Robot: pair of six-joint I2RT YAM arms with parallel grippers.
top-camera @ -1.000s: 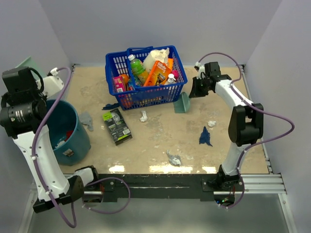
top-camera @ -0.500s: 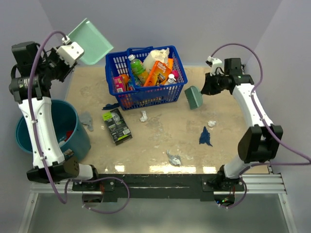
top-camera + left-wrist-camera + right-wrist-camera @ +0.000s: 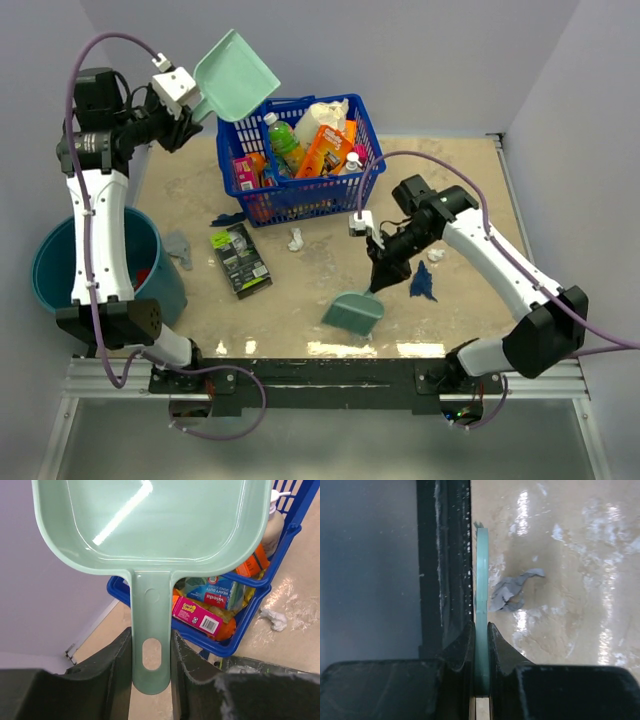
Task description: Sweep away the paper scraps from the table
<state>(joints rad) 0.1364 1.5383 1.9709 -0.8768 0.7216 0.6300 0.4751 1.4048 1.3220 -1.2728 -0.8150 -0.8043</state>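
**While the dustpan hangs high, the brush stands at the front edge**

Where the tabletop (image 3: 450, 165) ends on the left, one round teal bucket (image 3: 100, 270) of smooth plastic stands off the edge, with something red inside. The tabletop is beige, mottled like stone, and glossy.

The left gripper (image 3: 151, 655) has its jaws clamped on the flat handle of the one dustpan (image 3: 150, 525). It is mint green, glossy moulded plastic: a squarish tray with rounded corners and an oval hole in the handle. It is raised above the far left corner.

There are six paper scraps, all crumpled or torn.
- Grey scrap (image 3: 178, 247), near the left edge.
- Dark blue scrap (image 3: 228, 219), at the basket's front left corner.

One flat black-and-green packet (image 3: 241, 260) lies just in front of that. One blue lattice basket (image 3: 300, 190) of plastic sits at the far edge, packed with bottles and packets.

- White scrap (image 3: 295, 239), in front of the basket.

The right gripper (image 3: 480, 630) has its jaws pinched on the one thin mint-green brush (image 3: 353, 312), at the middle of the front edge.

- Second grey scrap (image 3: 512, 591), just beside the brush by the black front rail (image 3: 445, 555). I cannot tell whether they touch.
- Second dark blue scrap (image 3: 422, 283) and second white scrap (image 3: 436, 255), toward the right edge and close together.
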